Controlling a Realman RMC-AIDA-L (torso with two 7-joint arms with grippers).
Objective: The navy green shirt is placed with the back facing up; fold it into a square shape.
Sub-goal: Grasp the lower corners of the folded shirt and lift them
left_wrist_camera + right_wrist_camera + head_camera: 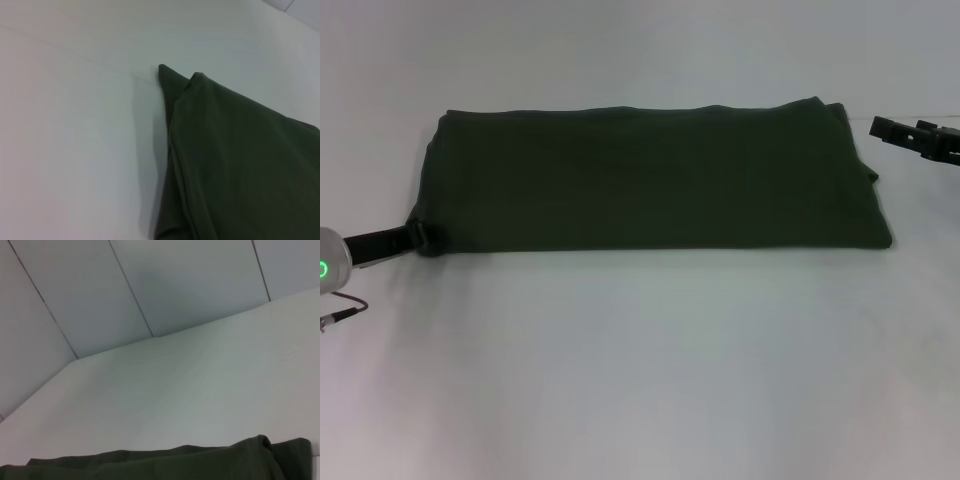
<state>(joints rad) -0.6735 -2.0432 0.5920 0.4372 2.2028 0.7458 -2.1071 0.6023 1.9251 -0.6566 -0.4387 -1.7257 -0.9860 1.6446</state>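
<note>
Plain white table (640,380) under me, pale panelled wall behind it in the right wrist view. The navy green shirt (650,180) lies on it across the far half as a long, flat band, already folded into several layers, plain side up. My left gripper (420,236) sits at the band's near left corner, touching the cloth; I cannot tell whether it has pinched the corner or merely rests against it. My right gripper (920,138) hangs just off the far right corner, apart from the fabric; its opening I cannot tell either. Risks, as I judge them: the left wrist view shows 2 or more stacked edges at the left end, so a shallow pinch could lift only the top layer and peel the fold open. If only 1 corner is carried across, the band would skew and the square would come out crooked. No brand, label or lettering is readable in any view.
</note>
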